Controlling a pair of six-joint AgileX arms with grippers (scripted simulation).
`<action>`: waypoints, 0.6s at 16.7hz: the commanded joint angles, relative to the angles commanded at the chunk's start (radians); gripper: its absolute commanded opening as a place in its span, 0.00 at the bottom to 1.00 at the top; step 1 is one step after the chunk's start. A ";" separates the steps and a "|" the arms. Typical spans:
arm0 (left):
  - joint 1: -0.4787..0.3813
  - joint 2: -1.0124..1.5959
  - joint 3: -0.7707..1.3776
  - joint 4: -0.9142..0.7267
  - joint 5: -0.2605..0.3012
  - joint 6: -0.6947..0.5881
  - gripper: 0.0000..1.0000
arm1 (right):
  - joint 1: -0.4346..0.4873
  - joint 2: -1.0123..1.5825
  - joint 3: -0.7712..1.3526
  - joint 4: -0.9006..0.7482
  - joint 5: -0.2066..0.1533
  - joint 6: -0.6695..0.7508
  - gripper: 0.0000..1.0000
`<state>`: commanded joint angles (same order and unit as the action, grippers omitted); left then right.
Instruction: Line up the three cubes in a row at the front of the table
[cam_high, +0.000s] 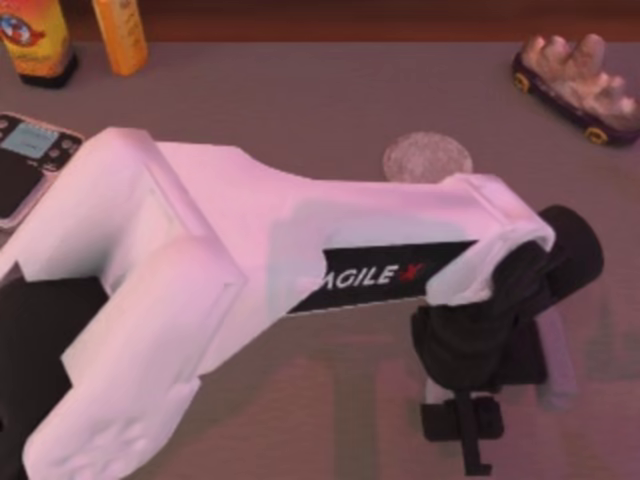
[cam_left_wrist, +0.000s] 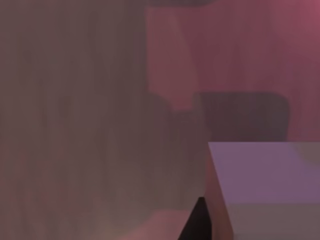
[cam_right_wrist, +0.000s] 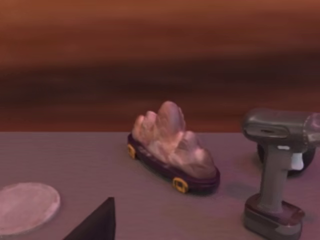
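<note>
My left arm reaches across the table (cam_high: 300, 100) to the front right, and its gripper (cam_high: 470, 430) points down there. A pale cube (cam_left_wrist: 265, 175) with a lilac-tinted top lies against the inner face of the one dark fingertip (cam_left_wrist: 200, 222) that shows, so the gripper is shut on it. A pale strip of this cube (cam_high: 557, 360) shows beside the wrist in the top view. I cannot tell whether it rests on the table. No other cube shows; the white arm covers much of the front. My right gripper (cam_right_wrist: 160, 235) is outside the top view, open, with nothing in it.
A round silvery disc (cam_high: 428, 158) lies mid-table behind the left wrist. A toy car (cam_high: 578, 85) with a lumpy load sits at the back right. A bottle (cam_high: 38, 40) and an orange box (cam_high: 120, 35) stand back left, above a screen device (cam_high: 30, 150). A grey drill (cam_right_wrist: 277, 165) stands near the car.
</note>
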<state>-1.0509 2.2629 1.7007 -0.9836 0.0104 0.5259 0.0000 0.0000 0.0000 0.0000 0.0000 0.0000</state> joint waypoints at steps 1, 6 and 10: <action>0.000 0.000 0.000 0.000 0.000 0.000 0.45 | 0.000 0.000 0.000 0.000 0.000 0.000 1.00; 0.000 0.000 0.000 0.000 0.000 0.000 0.83 | 0.000 0.000 0.000 0.000 0.000 0.000 1.00; 0.000 0.000 0.000 0.000 0.000 0.000 1.00 | 0.000 0.000 0.000 0.000 0.000 0.000 1.00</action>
<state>-1.0509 2.2629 1.7007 -0.9836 0.0104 0.5259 0.0000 0.0000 0.0000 0.0000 0.0000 0.0000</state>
